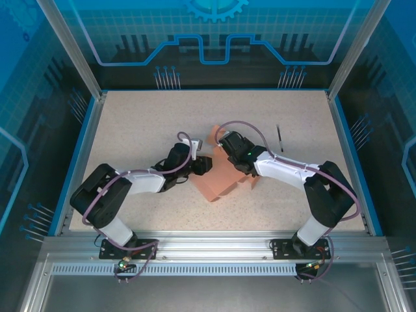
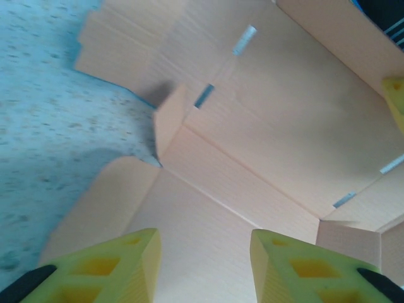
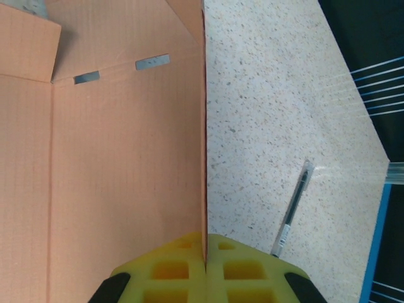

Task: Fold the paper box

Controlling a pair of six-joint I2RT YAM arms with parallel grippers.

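Note:
The paper box (image 1: 221, 177) is a salmon-orange card cut-out, partly folded up, lying mid-table between the two arms. My right gripper (image 3: 205, 243) is shut on the edge of an upright side panel (image 3: 126, 158) and pinches the thin card between its yellow fingers. In the top view that gripper (image 1: 229, 145) is at the box's far side. My left gripper (image 2: 205, 265) is open over the box's inner panel (image 2: 265, 139), its yellow fingers (image 2: 120, 265) wide apart with nothing clamped. From above it (image 1: 203, 164) sits at the box's left edge. Slots and small tabs show along the creases.
A thin dark pen (image 1: 279, 138) lies on the speckled table (image 1: 143, 123) right of the box, also close to my right gripper in the right wrist view (image 3: 292, 208). A blue rim (image 1: 348, 156) borders the table.

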